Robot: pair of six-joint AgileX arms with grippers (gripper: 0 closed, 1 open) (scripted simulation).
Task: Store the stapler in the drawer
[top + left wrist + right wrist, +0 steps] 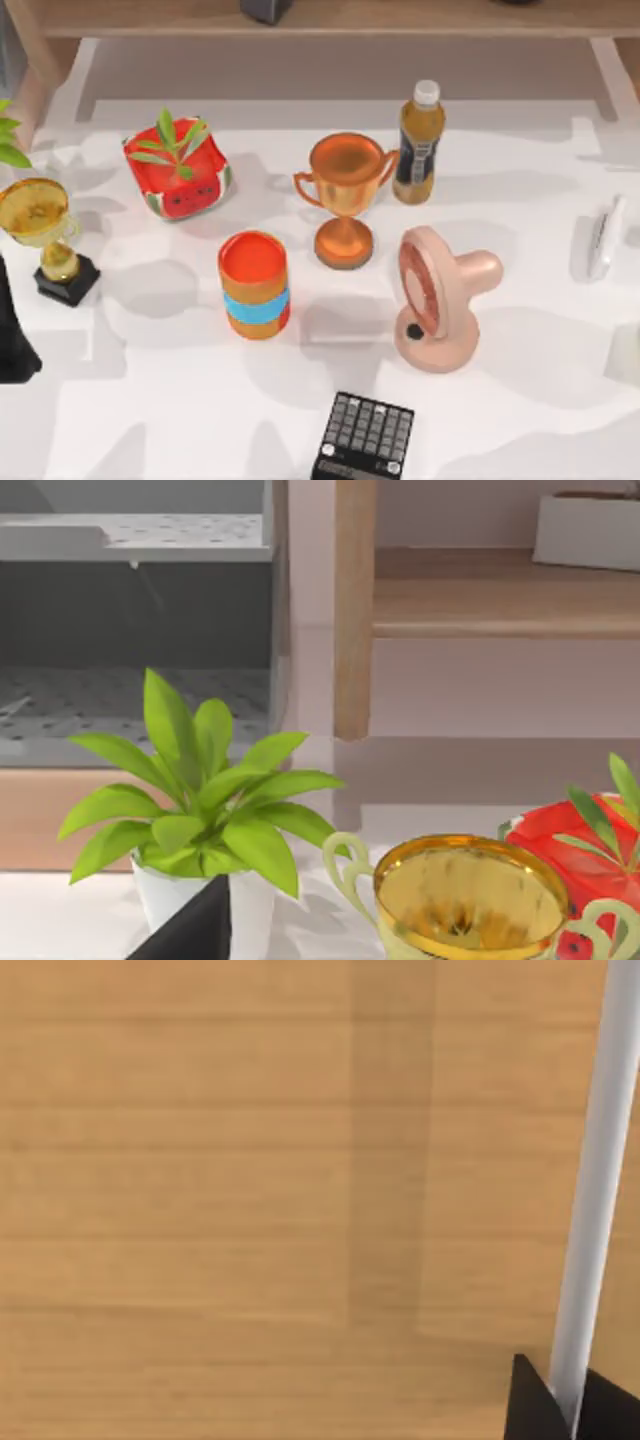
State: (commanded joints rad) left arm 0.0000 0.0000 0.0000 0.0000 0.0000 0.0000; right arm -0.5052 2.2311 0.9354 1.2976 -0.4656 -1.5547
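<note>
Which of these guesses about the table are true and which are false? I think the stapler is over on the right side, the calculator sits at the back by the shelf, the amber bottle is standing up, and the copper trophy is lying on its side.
1. The stapler lies near the table's right edge. True.
2. The calculator sits at the back by the shelf. False: it lies at the front edge, in front of the pink fan.
3. The amber bottle stands upright. True, just right of the copper trophy.
4. The copper trophy lies on its side. False: it stands upright on its base.
5. The stapler rests against the amber bottle. False: they are well apart.
</note>
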